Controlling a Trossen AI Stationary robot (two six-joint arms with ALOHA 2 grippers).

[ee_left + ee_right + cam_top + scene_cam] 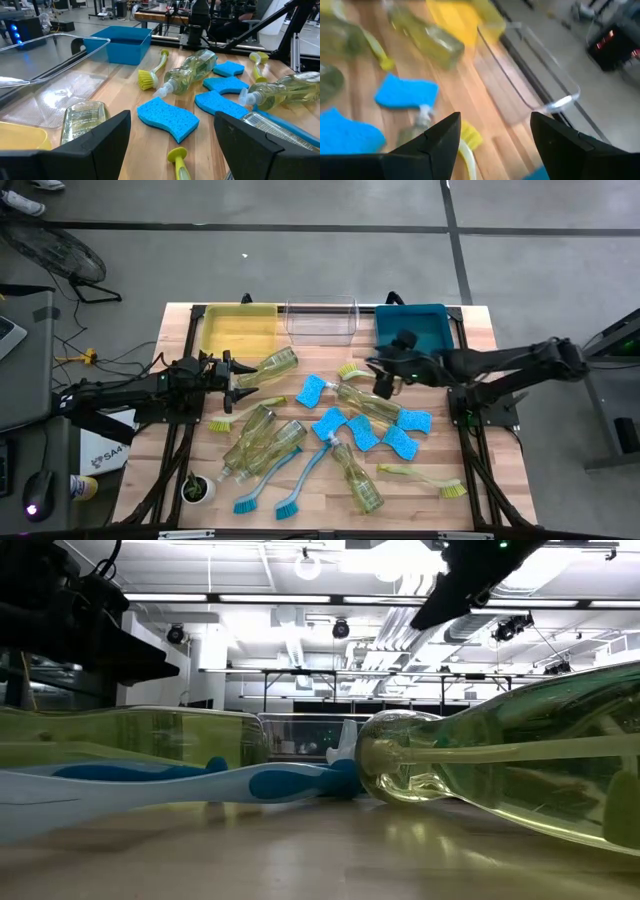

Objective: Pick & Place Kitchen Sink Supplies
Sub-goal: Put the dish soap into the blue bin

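Observation:
Several clear yellow-green soap bottles (365, 402), light-blue sponges (312, 390) and blue (310, 470) or yellow-green (425, 478) dish brushes lie flat and scattered on the wooden table. My left gripper (240, 375) stands open at the table's left, beside a bottle (272, 365). Nothing is between its fingers (172, 125). My right gripper (383, 375) hangs open in the air over the middle of the table. It is above a yellow-green brush head (470, 135) and the pump end of a bottle, and it holds nothing.
A yellow bin (238, 328), a clear bin (322, 320) and a teal bin (412, 325) stand in a row along the far edge. A small potted plant (197, 488) sits at the near left corner. Bare wood shows at the near right.

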